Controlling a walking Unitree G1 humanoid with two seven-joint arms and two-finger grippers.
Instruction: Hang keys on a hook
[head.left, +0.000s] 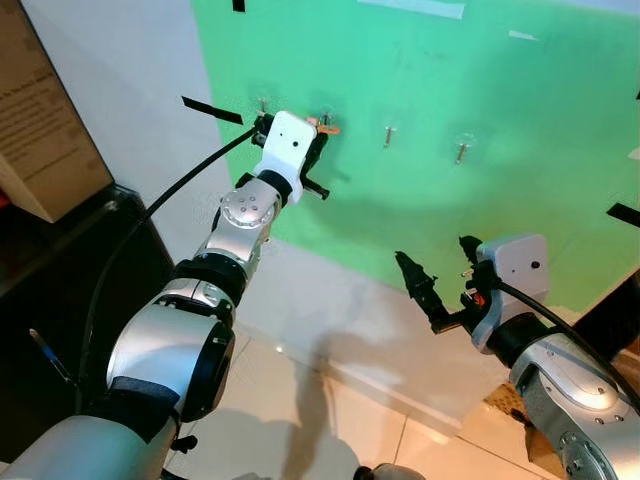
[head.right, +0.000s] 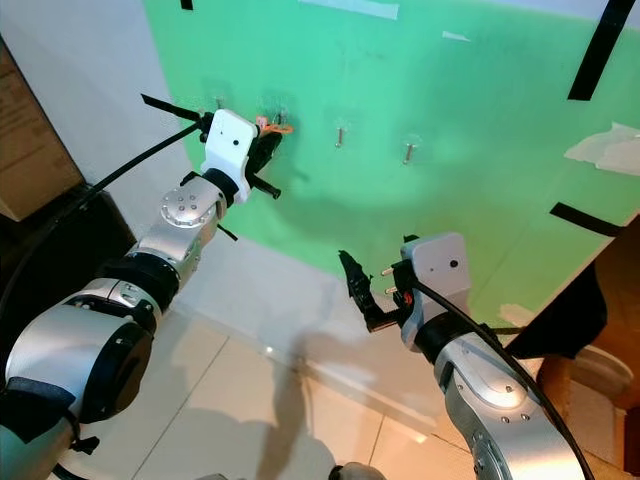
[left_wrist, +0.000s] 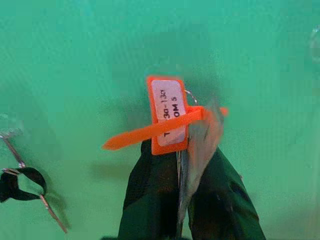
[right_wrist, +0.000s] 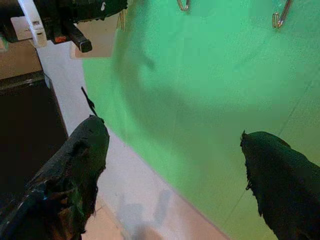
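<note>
My left gripper (head.left: 318, 135) is raised against the green wall panel (head.left: 480, 60), shut on a key (left_wrist: 197, 150) that carries an orange tag (left_wrist: 168, 114) with a white label. The tag (head.left: 326, 126) sits right at a clear hook (head.left: 324, 112), the second in a row; whether the key ring is on it I cannot tell. In the left wrist view the key stands between the two fingers (left_wrist: 147, 195) and the tag lies flat on the green. My right gripper (head.left: 438, 275) hangs lower, open, with nothing between its fingers (right_wrist: 75, 165).
More metal hooks (head.left: 388, 135) (head.left: 461, 151) are stuck along the panel to the right, and one (head.left: 262, 104) to the left. Black tape strips (head.left: 212, 110) mark the panel. A dark cabinet (head.left: 60, 290) with a cardboard box (head.left: 40, 130) stands at left. Tiled floor (head.left: 290, 430) lies below.
</note>
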